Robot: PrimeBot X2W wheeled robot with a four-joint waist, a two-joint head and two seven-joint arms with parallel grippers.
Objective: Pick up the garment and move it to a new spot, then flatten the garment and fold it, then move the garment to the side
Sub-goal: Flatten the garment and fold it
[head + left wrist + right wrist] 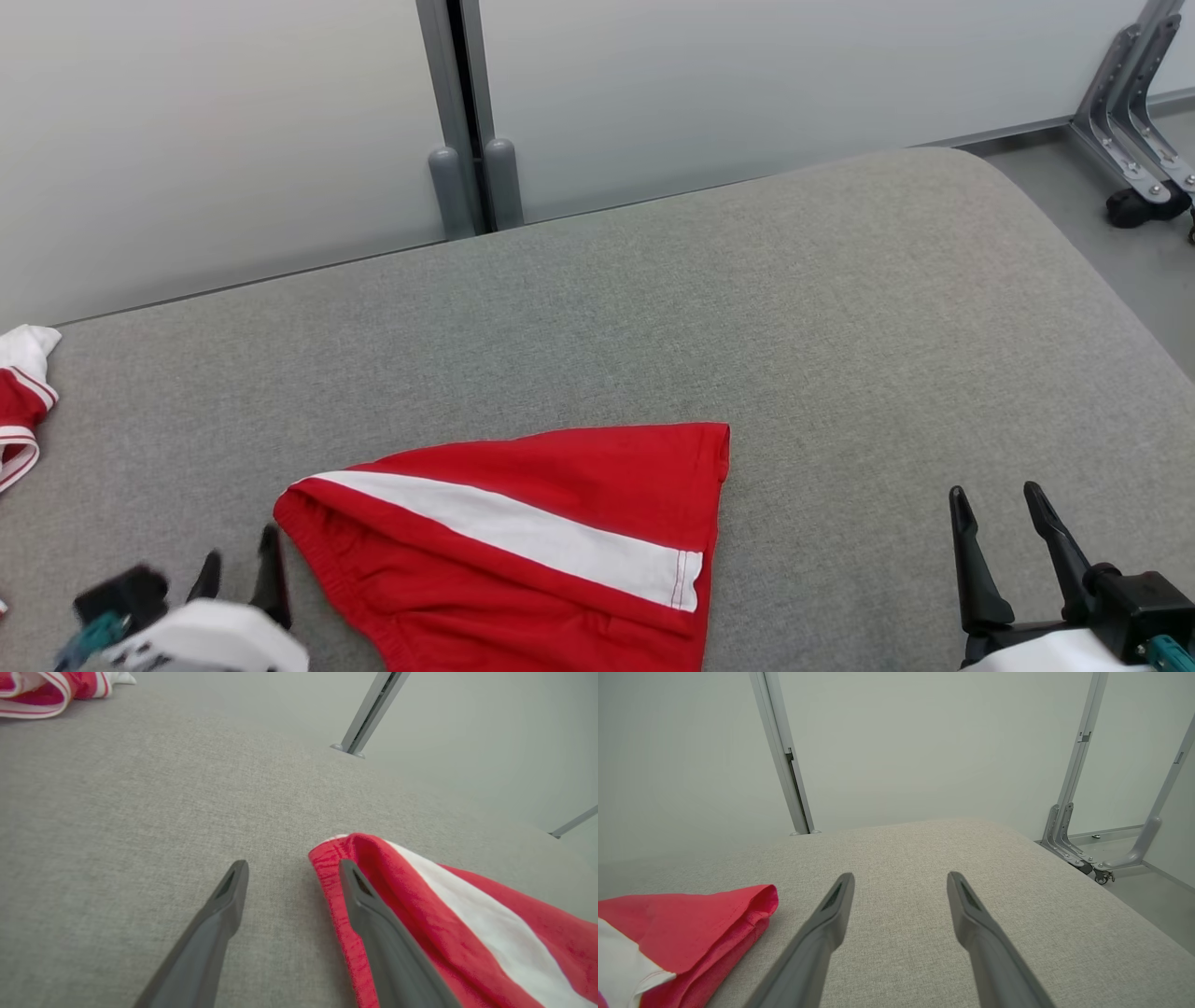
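Two claws stand open and empty. The left gripper (241, 551) has its jaws spread at the gathered waistband corner of the garment (523, 541), both fingers just left of that edge. The right gripper (994, 493) hovers above bare table (747, 280), well off the hemmed end. The red shorts lie doubled between them, so folding looks done and the shift sideways seems due; that needs every layer pinched together. Their long axis runs claw to claw, waistband pointing left.
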